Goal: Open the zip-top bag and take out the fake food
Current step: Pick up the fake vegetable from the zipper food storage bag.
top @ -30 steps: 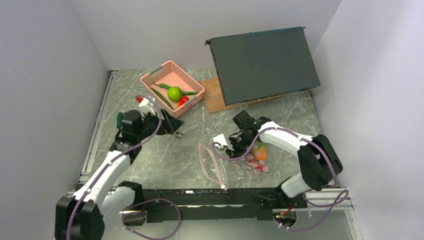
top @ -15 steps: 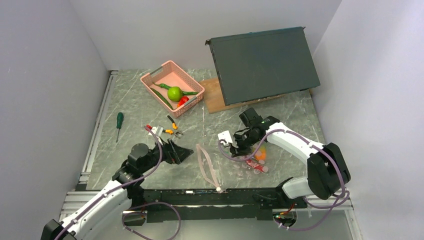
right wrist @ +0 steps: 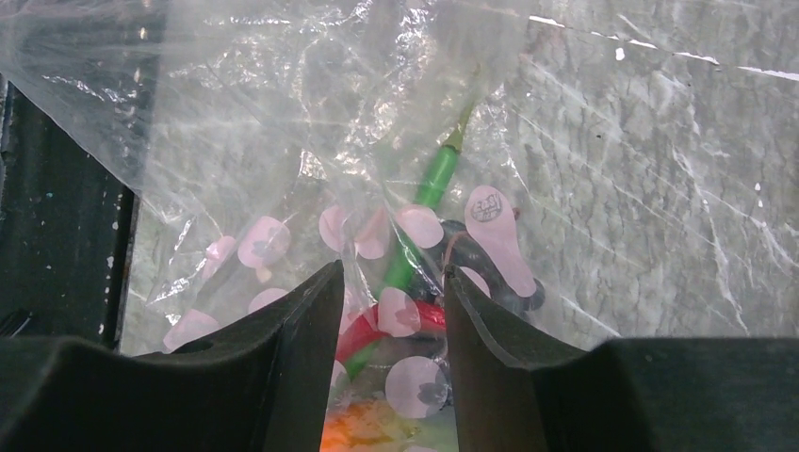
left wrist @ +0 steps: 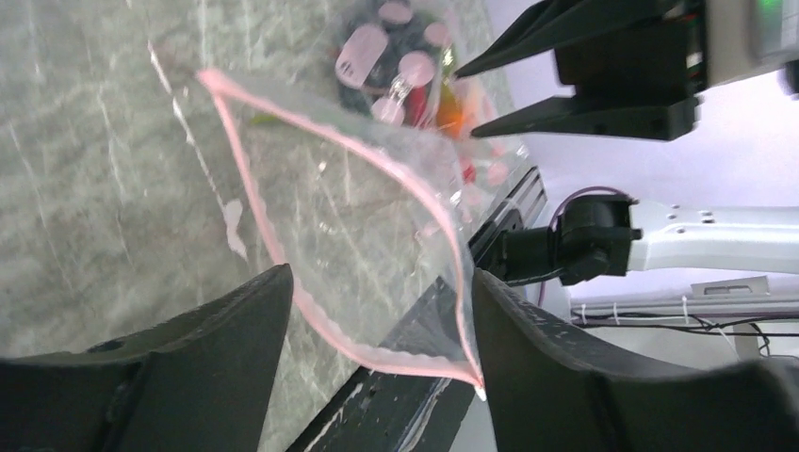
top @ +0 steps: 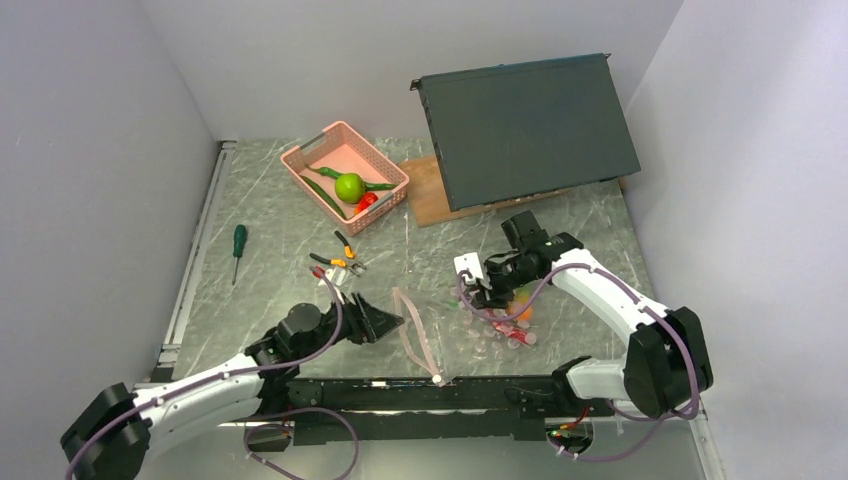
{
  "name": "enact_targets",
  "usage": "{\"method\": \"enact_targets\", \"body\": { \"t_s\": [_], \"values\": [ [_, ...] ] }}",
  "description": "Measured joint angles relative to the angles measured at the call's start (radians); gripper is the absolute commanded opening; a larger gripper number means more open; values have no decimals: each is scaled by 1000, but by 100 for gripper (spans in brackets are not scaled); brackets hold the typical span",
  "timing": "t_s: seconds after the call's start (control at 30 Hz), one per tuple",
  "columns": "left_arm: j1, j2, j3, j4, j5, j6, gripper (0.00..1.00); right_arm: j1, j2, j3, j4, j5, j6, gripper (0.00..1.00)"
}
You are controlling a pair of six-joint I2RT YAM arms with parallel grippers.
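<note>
The clear zip-top bag [top: 450, 335] lies at the front middle, and its pink zip strip [top: 415, 335] stands open in a loop. My left gripper [top: 385, 322] is open and low, with the bag's mouth [left wrist: 377, 217] and the pink strip [left wrist: 273, 245] just ahead of its jaws [left wrist: 380, 282]. My right gripper [top: 483, 295] is open over the bag's far end [right wrist: 283, 141]. Its jaws [right wrist: 392, 273] hover above fake food inside: a red piece [right wrist: 415, 320], a green stem [right wrist: 435, 179] and the orange-green mango [top: 518, 300]. A green apple [top: 349, 186], a cucumber [top: 325, 198] and a small red piece [top: 367, 200] lie in the basket.
The pink basket [top: 373, 151] stands at the back. Orange-handled pliers [top: 340, 262] and a green-handled screwdriver [top: 238, 243] lie on the left. A dark panel [top: 530, 125] leans over a wooden board [top: 425, 190] at the back right. A black rail [top: 420, 385] runs along the front edge.
My left arm swung from near the basket down and right to the bag's mouth. My right gripper rose a little over the bag's far end.
</note>
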Motion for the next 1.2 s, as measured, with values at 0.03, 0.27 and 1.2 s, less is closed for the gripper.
{"method": "enact_targets", "body": {
  "t_s": [0.03, 0.27, 1.2],
  "values": [
    [-14, 16, 0, 5, -11, -6, 66, -5, -3, -1, 0, -4, -2, 46],
    [-120, 163, 39, -26, -119, -66, 44, -11, -4, -24, 3, -16, -13, 45],
    [-180, 629, 156, 237, -210, -185, 41, 111, 38, -96, 136, 44, 31, 38]
  ]
}}
